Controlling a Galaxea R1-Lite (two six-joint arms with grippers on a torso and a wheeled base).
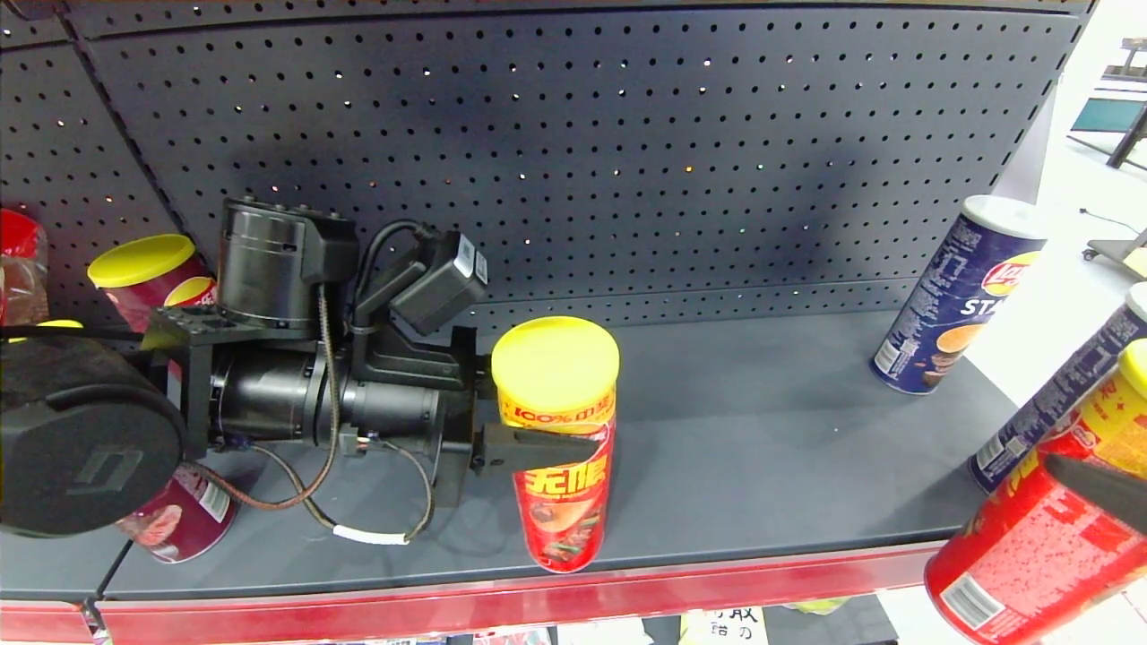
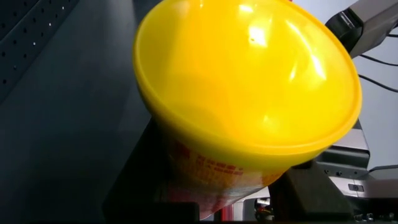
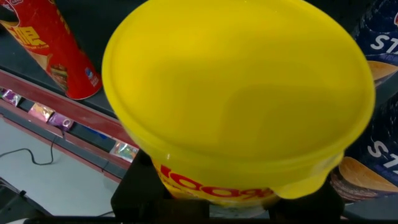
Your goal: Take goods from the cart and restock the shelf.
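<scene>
Nearest, the right pincer is pinching a red tube, in front of the blue tube and off the shelf. Left of the blue tube, well apart, the left pincer is pinching a second red tube at mid-height, standing on the shelf. I am judging these tubes light, stiff cardboard, denting easily; a hold around the middle is suiting them. Their labels are carrying yellow and white print, left unread.
</scene>
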